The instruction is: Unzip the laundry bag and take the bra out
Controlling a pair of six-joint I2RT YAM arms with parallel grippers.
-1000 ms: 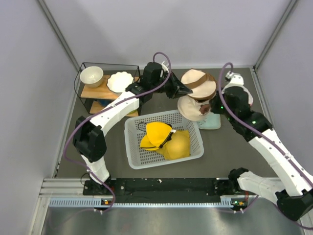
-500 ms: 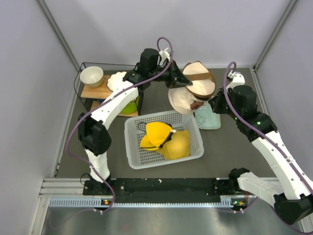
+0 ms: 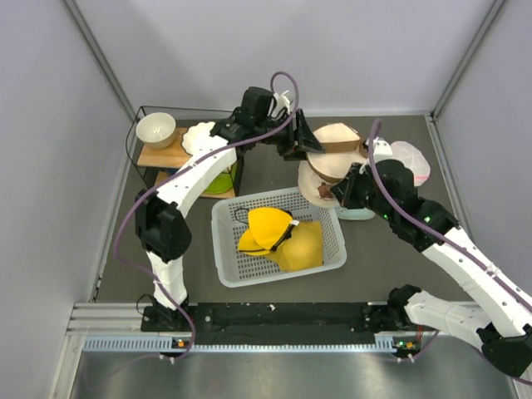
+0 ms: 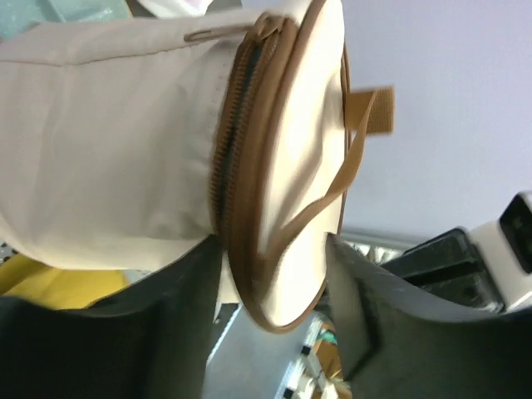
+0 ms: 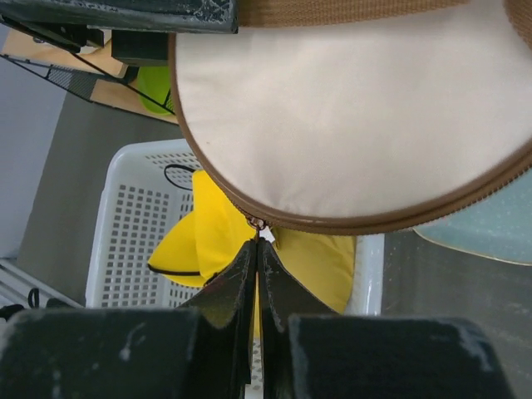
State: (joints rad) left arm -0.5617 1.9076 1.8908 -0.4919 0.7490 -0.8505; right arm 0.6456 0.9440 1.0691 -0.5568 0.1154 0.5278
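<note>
The cream laundry bag (image 3: 328, 166) with brown trim hangs above the far edge of the white basket. Its round end (image 4: 303, 166) and open brown zipper (image 4: 229, 150) fill the left wrist view. My left gripper (image 3: 301, 140) stands open, its dark fingers (image 4: 187, 316) on either side of the bag's lower rim. My right gripper (image 3: 339, 189) is shut on the small zipper pull (image 5: 261, 231) under the bag's rim (image 5: 349, 108). The bra is in the white basket.
The white lattice basket (image 3: 226, 249) holds a yellow padded bra (image 3: 278, 237). A wire rack (image 3: 158, 154) at the back left carries a bowl (image 3: 155, 129) and a white plate (image 3: 199, 137). A teal pad (image 3: 359, 209) lies under the bag, a white cloth (image 3: 411, 156) behind my right arm.
My left gripper has opened and let go of the bag. The right gripper has moved left and nearer with the zipper pull, and the bag has sunk a little.
</note>
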